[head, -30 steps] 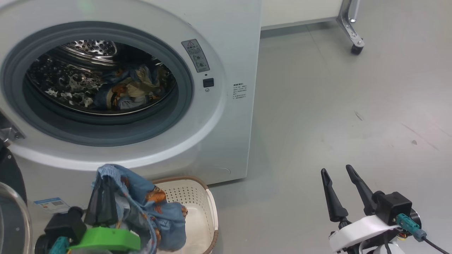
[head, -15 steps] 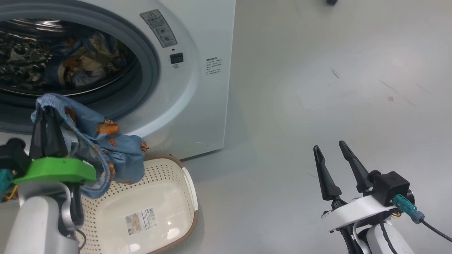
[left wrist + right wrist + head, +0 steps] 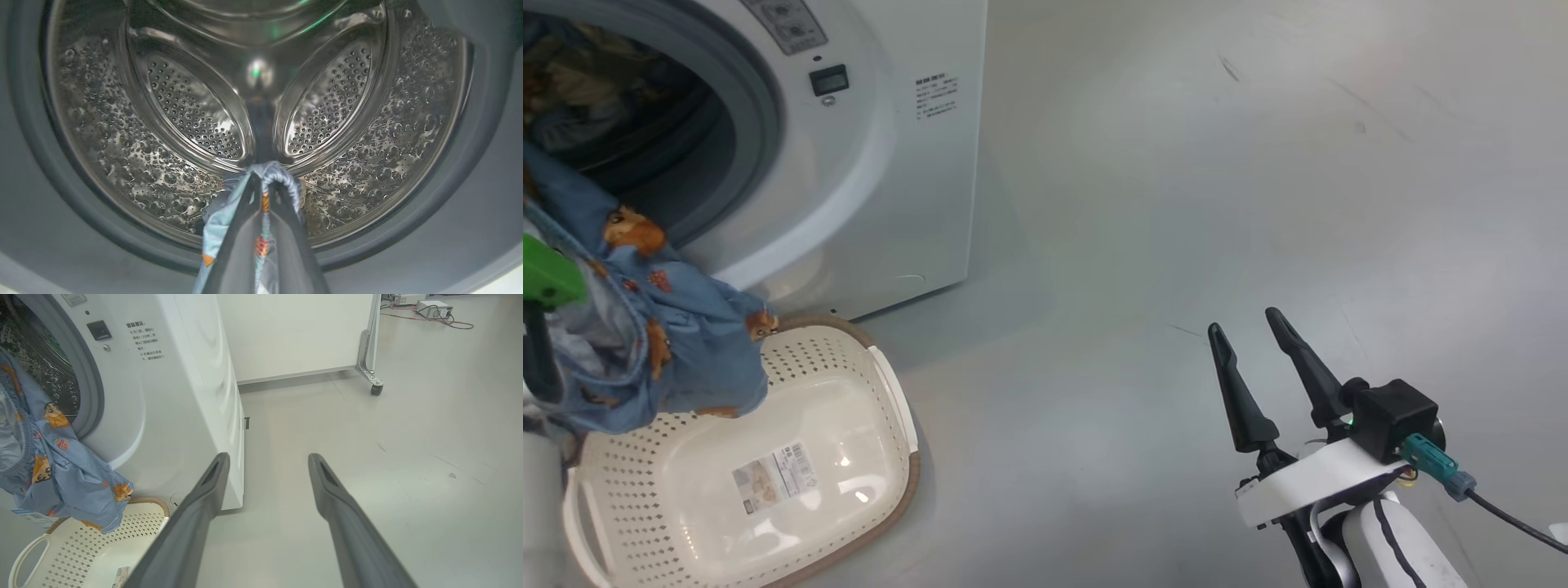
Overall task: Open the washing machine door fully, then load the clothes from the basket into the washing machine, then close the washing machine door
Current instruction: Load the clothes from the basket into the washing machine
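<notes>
The white washing machine [image 3: 874, 163] stands with its opening uncovered; its door is out of view. My left gripper [image 3: 263, 181] is shut on a light blue garment [image 3: 282, 175] with orange-brown figures, and it faces straight into the steel drum [image 3: 184, 102]. That garment [image 3: 678, 343] hangs in front of the grey gasket, above the cream basket [image 3: 841, 367]. The basket's floor shows a barcode sticker [image 3: 772, 472]. More fabric lies dimly inside the drum [image 3: 564, 90]. My right gripper [image 3: 1244, 319] is open over bare floor, well to the right of the machine [image 3: 184, 375].
Grey floor [image 3: 1258, 163] stretches to the right of the machine. A white panel on a wheeled metal leg [image 3: 376, 388] stands behind it. A small box with cables [image 3: 434, 308] lies on the floor far back.
The head camera has swung, so the whole picture has shifted. My left gripper has carried the garment across from above the basket to the drum opening. The right gripper stays open.
</notes>
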`<state>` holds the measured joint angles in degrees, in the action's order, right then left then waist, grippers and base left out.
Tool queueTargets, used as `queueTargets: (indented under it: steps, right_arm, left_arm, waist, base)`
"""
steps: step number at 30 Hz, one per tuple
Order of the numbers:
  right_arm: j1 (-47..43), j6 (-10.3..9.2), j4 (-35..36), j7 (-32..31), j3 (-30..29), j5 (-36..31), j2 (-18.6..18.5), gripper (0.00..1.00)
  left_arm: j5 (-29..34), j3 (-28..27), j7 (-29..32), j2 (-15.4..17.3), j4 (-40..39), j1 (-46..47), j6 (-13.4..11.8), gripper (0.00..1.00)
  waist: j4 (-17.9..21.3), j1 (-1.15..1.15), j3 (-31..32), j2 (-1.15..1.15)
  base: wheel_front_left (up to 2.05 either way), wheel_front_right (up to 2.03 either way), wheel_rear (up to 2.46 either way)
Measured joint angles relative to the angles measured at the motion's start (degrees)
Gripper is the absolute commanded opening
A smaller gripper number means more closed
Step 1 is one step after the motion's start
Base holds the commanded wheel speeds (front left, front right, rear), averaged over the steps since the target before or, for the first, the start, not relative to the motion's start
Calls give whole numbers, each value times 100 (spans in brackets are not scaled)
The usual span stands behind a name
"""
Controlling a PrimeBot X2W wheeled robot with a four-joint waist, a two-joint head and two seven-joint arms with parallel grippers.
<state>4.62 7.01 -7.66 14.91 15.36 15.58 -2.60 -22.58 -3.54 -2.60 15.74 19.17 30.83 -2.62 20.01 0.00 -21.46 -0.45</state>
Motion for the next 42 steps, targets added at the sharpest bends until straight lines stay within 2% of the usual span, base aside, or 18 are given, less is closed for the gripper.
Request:
queueTargets:
  steps: [11,23,29,34,37,38,39,41,42]
  right_arm:
    - [226,0,40,0,203,138,21,100]
    - [351,0,196,0,252,460,33,100]
    - [441,0,279,0,364,637,38,100]
    - [549,0,275,0,366,711,40,100]
    - [591,0,235,0,364,711,42,100]
    - [591,-1,224,0,358,711,40,100]
    - [593,0,215,0,354,710,41,100]
    - [600,0,194,0,350,706,41,100]
    - [602,-1,180,0,342,703,41,100]
  left_arm:
    - [-16,-186,381,600,508,1389,26,0]
    - [-233,-428,564,698,744,2835,56,0]
    - [-377,-599,547,745,860,3581,-21,0]
    - [-124,-437,559,927,1379,3698,-53,0]
    - [156,-155,557,991,1712,3538,-52,0]
    - [268,-45,566,1009,1782,3484,-52,7]
    - [370,62,572,1032,1846,3445,-49,24]
    - [502,223,590,1044,1957,3403,-32,49]
    - [544,271,589,1034,2002,3400,-15,84]
  waist:
    - [403,0,-747,0]
    - [677,1,-1407,0]
    - [757,1,-1708,0]
    - [786,1,-1865,0]
    - [785,0,-1835,0]
    - [777,0,-1813,0]
    - [769,1,-1790,0]
    - [747,1,-1741,0]
    - [733,0,-1717,0]
  base:
    - [0,0,0]
    - [0,0,0]
    - [0,0,0]
    - [0,0,0]
    - [0,0,0]
    - [0,0,0]
    - [0,0,0]
    - [0,0,0]
    - [0,0,0]
